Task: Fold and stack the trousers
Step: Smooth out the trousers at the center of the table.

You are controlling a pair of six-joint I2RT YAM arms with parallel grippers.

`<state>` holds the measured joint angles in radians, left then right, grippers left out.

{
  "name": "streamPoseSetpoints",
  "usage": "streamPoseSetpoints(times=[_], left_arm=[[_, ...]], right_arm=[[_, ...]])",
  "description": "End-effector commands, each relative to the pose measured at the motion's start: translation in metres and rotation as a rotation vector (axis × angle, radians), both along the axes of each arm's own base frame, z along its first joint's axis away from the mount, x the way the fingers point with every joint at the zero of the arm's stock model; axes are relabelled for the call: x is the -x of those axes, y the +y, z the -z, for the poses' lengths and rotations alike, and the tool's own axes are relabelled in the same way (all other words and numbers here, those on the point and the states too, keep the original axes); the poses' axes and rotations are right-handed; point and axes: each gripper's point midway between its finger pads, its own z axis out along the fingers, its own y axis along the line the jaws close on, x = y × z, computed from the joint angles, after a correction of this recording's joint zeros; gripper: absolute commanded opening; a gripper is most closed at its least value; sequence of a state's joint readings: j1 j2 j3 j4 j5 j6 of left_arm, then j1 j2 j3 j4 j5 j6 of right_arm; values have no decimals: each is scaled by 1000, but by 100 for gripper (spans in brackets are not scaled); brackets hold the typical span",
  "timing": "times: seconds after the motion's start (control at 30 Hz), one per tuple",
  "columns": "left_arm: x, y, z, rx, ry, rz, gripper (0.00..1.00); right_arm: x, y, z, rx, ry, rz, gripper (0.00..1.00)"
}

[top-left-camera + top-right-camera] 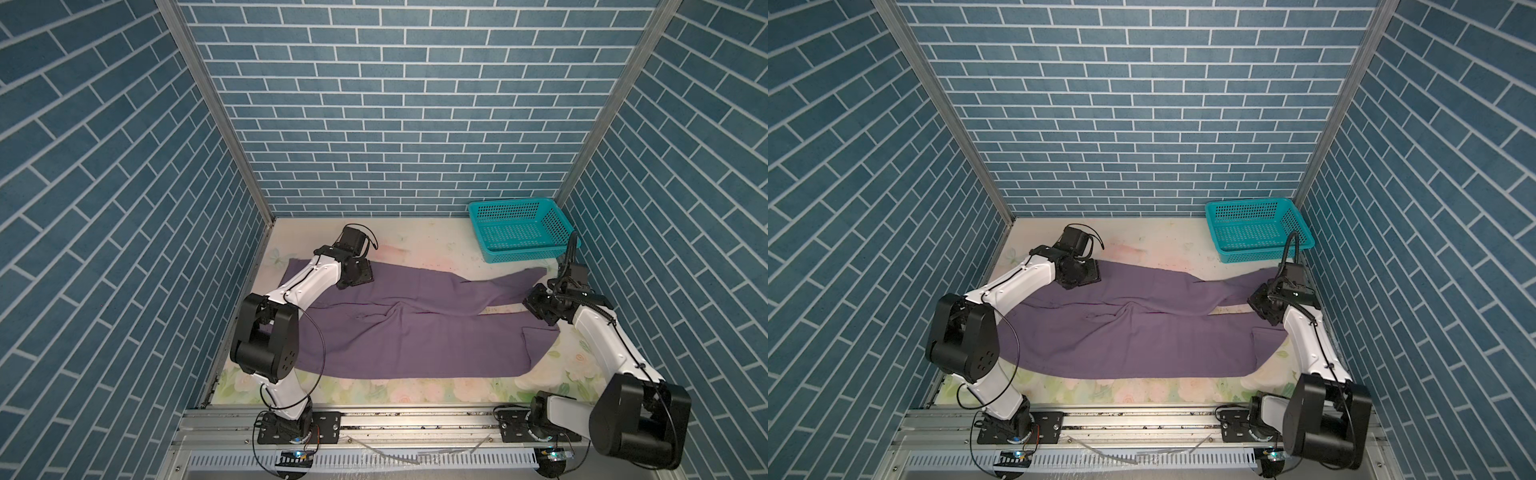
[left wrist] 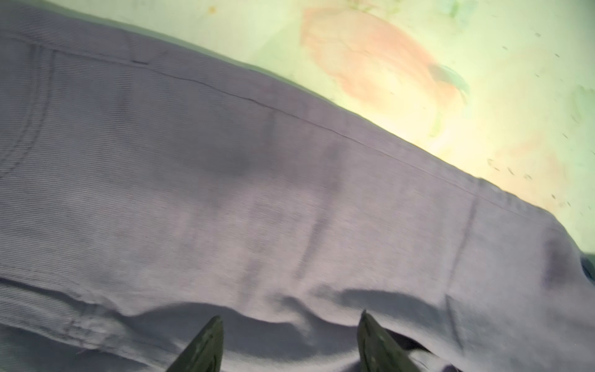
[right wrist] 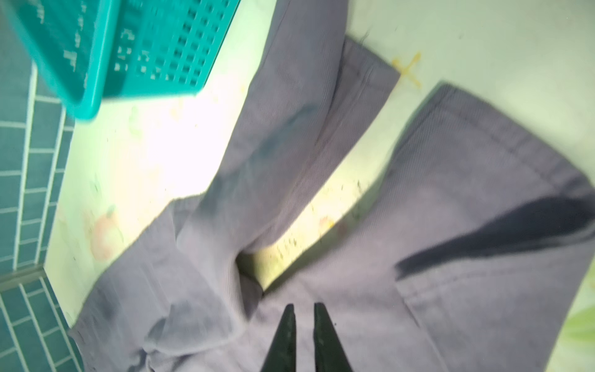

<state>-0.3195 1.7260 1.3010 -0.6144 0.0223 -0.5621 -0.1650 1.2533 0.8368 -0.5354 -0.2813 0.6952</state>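
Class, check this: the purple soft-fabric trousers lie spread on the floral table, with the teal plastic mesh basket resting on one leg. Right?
No. The teal plastic mesh basket stands on the floral table, off the purple soft-fabric trousers; both top views show bare table between.

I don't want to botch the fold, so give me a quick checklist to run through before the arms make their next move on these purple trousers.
1. Left gripper free of cloth: ok, jaws apart over the waist end.
2. Right gripper free of cloth: ok, jaws narrowly apart, nothing between.
3. Trousers lying flat: not ok, far leg twisted, near hem turned over.
4. Legs together: not ok, table shows between them.
5. Teal mesh basket empty: ok.
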Motion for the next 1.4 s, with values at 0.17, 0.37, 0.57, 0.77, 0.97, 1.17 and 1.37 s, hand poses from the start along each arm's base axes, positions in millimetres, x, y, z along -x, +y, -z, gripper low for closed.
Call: streamPoseSetpoints(times=[0.17, 0.37, 0.57, 0.77, 0.97, 1.17, 1.37], left_arm=[[-25, 67, 38, -13, 40, -205, 57], [-38, 101, 59, -32, 84, -286, 57], [-42, 130, 86, -15, 146, -370, 58], [-41, 144, 99, -4, 174, -409, 58], [-40, 149, 102, 2, 185, -421, 58], [-34, 165, 110, 18, 212, -478, 58], [-20, 193, 109, 15, 222, -548, 57]], right_arm=[[-30, -35, 28, -26, 21, 47, 14], [-42, -55, 42, 59, 80, 58, 0], [-58, -64, 59, 80, 128, 47, 14], [-62, -64, 76, 59, 191, 33, 38], [-65, -65, 86, 59, 222, 26, 39], [-61, -74, 89, 101, 253, 53, 0], [-53, -84, 77, 152, 252, 75, 0]])
